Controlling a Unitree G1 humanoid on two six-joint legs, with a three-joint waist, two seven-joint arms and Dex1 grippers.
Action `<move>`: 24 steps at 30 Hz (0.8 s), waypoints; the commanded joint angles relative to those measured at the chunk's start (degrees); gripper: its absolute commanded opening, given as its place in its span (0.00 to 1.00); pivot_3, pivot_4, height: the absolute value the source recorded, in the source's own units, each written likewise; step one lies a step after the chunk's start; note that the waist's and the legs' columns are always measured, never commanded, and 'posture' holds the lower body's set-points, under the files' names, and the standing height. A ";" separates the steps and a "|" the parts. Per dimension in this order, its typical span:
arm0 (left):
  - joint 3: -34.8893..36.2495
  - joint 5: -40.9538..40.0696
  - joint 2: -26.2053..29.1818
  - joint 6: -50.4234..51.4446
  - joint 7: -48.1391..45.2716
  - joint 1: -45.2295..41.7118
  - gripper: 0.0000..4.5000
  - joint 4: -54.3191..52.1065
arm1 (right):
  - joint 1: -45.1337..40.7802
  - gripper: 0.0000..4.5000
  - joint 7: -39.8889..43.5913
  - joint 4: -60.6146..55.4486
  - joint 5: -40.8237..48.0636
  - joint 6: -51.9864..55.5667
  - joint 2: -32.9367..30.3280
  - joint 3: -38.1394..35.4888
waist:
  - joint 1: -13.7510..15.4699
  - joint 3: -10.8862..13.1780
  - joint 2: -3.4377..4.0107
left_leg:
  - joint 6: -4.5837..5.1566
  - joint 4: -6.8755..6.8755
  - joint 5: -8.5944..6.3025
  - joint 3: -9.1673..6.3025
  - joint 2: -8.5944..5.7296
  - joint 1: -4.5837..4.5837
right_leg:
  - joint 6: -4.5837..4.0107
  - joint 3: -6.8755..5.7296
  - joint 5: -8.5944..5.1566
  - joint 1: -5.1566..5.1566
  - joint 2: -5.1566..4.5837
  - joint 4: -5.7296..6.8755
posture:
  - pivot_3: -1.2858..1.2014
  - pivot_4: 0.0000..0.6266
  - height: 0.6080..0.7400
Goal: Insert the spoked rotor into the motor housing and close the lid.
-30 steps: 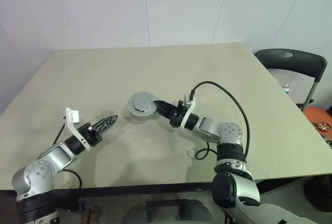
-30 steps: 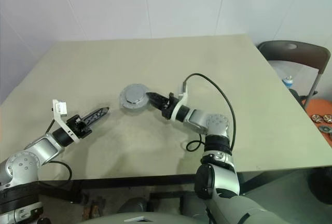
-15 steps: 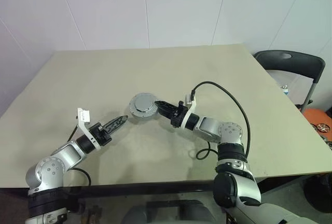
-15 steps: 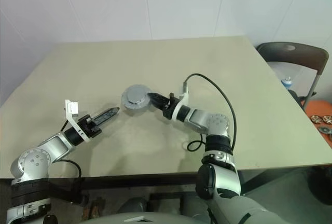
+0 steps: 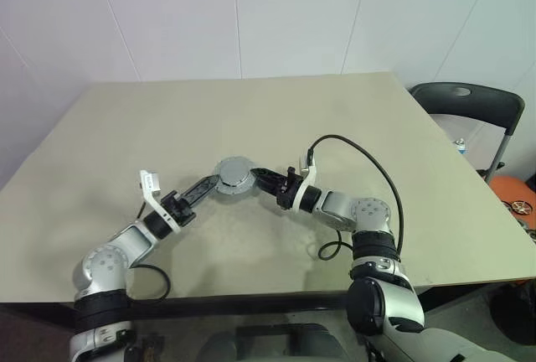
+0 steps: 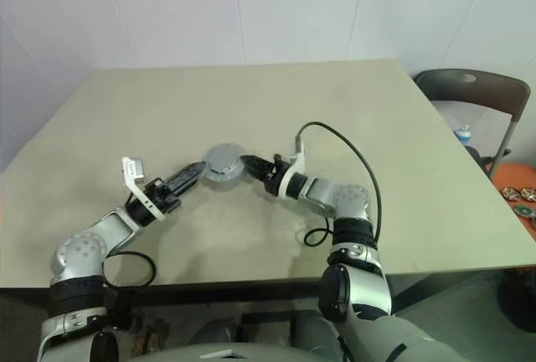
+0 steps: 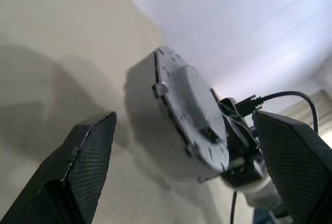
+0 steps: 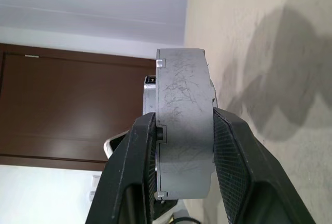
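In the head views, the housing [image 5: 234,178] was seen at mid-desk [image 5: 251,111], clamped at its edge by the right claw [image 5: 261,177], with the left claw [image 5: 208,184] just beside it. In the left wrist view, that claw's fingers [image 7: 83,162] were spread wide. In the right wrist view, the housing was gripped between both fingers [image 8: 233,162].

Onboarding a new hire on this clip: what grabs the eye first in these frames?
First the grey round motor unit near the middle of the beige table, pinched across its thickness by the right pincer. Next, the left pincer, fingers spread wide, its tips right at the unit's opposite edge; contact is unclear. Off the table's right edge stands a dark folding chair.
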 commanded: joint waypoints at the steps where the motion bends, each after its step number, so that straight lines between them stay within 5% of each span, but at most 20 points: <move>1: -1.38 2.11 -0.56 -2.46 -1.08 -1.53 0.99 2.58 | -3.47 0.32 1.21 -1.80 4.45 1.06 0.35 -1.86 | -0.04 0.00 0.00 | 0.00 -0.02 0.00 0.00 0.00 0.01 | 0.00 0.00 0.00 0.00 0.00 0.00 | 0.52 0.00 1.00; 11: -0.38 1.99 0.27 -3.15 -2.14 -2.64 0.99 3.70 | -2.87 0.32 0.59 -3.06 5.27 1.20 2.28 -2.50 | 0.03 0.00 -0.01 | 0.00 0.00 0.00 -0.01 0.03 0.00 | 0.00 0.01 0.00 0.00 0.02 0.01 | 0.52 0.00 1.00; 24: 3.48 -9.64 -6.05 4.61 7.75 -6.70 0.99 0.01 | -3.92 0.32 0.77 -2.28 4.72 -0.31 2.27 -2.34 | -0.02 -0.02 -0.04 | 0.00 0.02 0.00 -0.03 0.03 0.00 | 0.01 0.02 0.01 0.00 -0.01 0.03 | 0.52 0.00 1.00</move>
